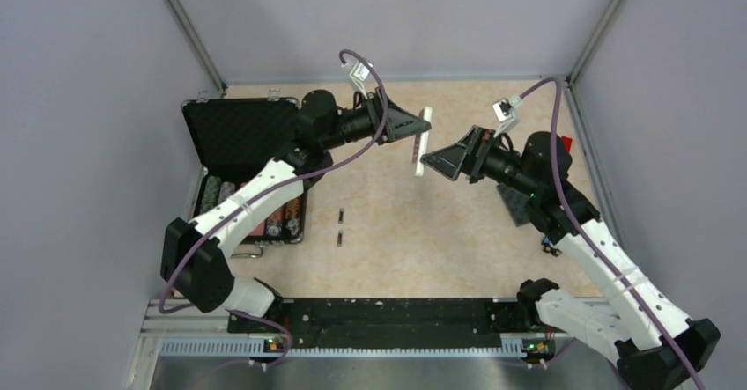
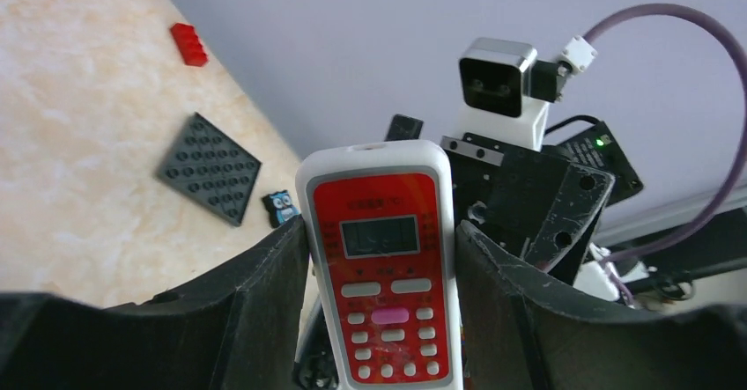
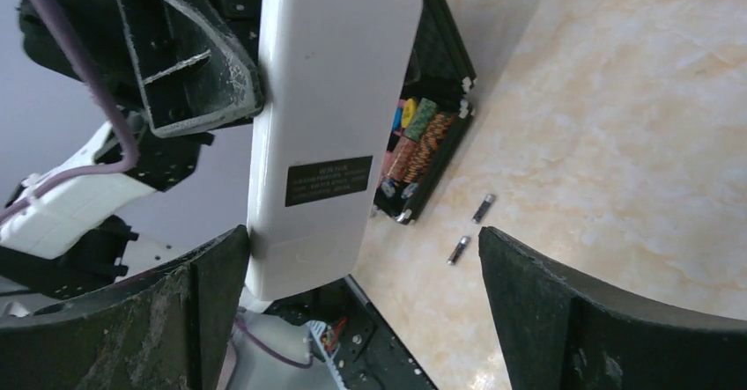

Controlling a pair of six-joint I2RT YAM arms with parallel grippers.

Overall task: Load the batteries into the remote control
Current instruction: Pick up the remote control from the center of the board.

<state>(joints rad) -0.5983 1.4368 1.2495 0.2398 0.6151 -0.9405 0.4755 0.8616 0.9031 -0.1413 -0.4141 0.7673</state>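
The remote control (image 2: 380,258) is held up off the table, and my left gripper (image 2: 379,320) is shut on its two long sides, red button face toward that wrist camera. From above it shows as a thin white bar (image 1: 423,141) between the two grippers. My right gripper (image 3: 366,258) is open around its lower end, facing its white back (image 3: 330,126). The left finger (image 3: 211,293) is against the remote's edge and the right finger (image 3: 564,311) stands well clear. Both batteries (image 1: 341,218) (image 1: 340,238) lie on the table, also seen as two slim cylinders (image 3: 483,208) (image 3: 457,250).
An open black case (image 1: 238,135) with colourful chips (image 3: 421,139) sits at the left. On the right side lie a red block (image 2: 188,43), a grey studded plate (image 2: 210,168) and a small owl piece (image 2: 280,205). Grey walls enclose the table.
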